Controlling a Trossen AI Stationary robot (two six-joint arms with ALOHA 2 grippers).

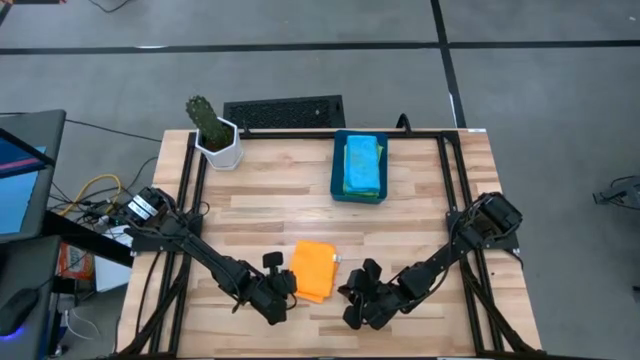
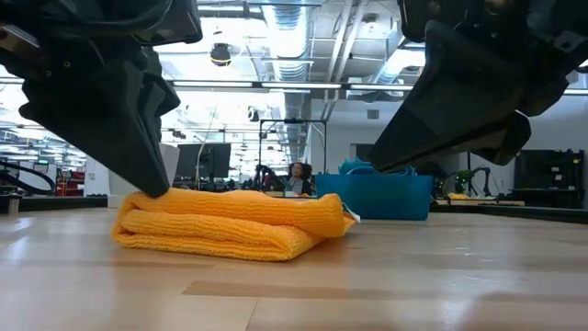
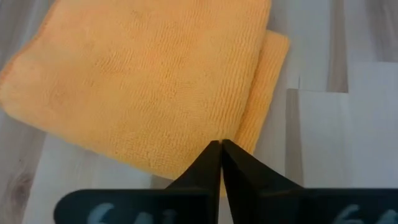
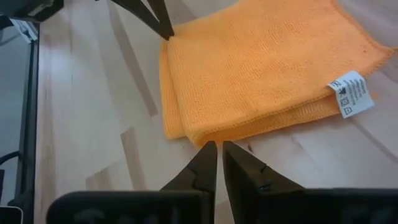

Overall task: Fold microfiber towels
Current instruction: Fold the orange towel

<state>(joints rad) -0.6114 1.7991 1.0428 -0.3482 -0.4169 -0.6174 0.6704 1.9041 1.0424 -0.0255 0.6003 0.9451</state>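
Both arms are matte black, built of slim jointed links with chunky housings. The left arm [image 1: 200,255] has a silver-banded motor at its base. Behind the tapered black fingers [image 3: 208,165] sits a dark bar bearing pale blurred markings.

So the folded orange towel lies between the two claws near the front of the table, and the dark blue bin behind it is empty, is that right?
Not quite: the dark blue bin is not empty. The high view shows folded towels in it, light blue and green. The rest holds: the folded orange towel lies between the left claw and the right claw near the table's front edge.
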